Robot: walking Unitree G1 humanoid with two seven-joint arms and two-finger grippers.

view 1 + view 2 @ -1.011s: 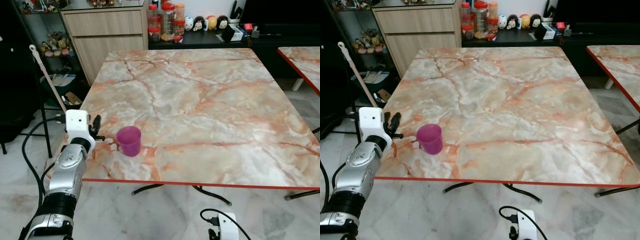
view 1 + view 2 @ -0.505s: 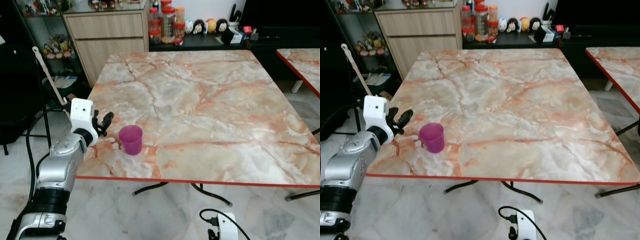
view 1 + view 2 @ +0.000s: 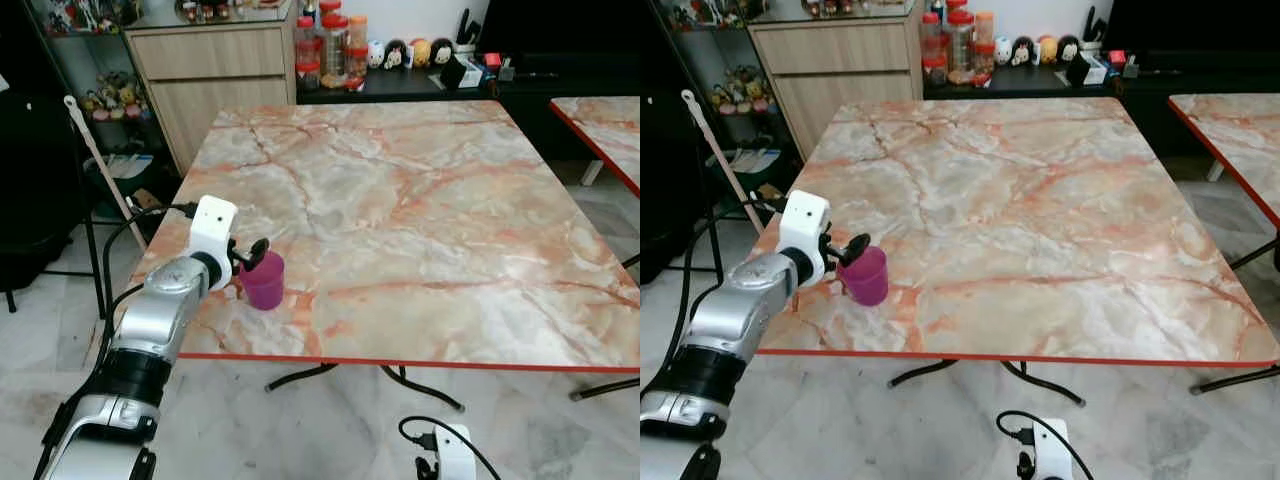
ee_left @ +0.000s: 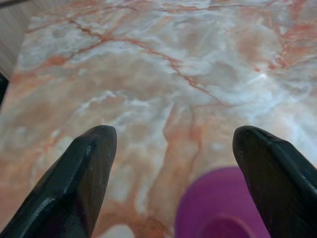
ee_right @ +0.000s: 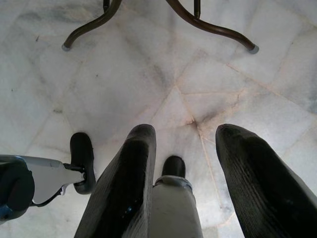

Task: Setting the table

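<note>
A small magenta translucent plastic cup (image 3: 262,279) stands upright on the square marble-patterned table with pink-orange veins and a red edge (image 3: 420,200), close to the table's near edge and toward its left corner. The left gripper (image 3: 252,254) sits at the cup's rim on the side facing the table's left edge, its two black fingers (image 4: 81,183) spread wide — unclenched, holding nothing. In the left wrist view the cup's rim lies low between the fingertips, nearer one of them, with the veined tabletop stretching beyond; whether a finger touches the rim cannot be told. The silver left arm (image 3: 160,320) reaches up to the cup from below the table's near edge, a black cable (image 3: 130,230) looping beside it.

The right gripper (image 5: 183,144) hangs below the table's near edge over the pale marble floor tiles (image 5: 148,74), its fingers apart and grasping nothing — the table's dark curved metal legs (image 5: 213,27) show beyond it.

Past the table's far edge stand a wooden drawer cabinet (image 3: 215,70) and a dark sideboard with jars and small figurines (image 3: 370,50). A second table of the same pattern (image 3: 605,125) stands to the right of the first.
</note>
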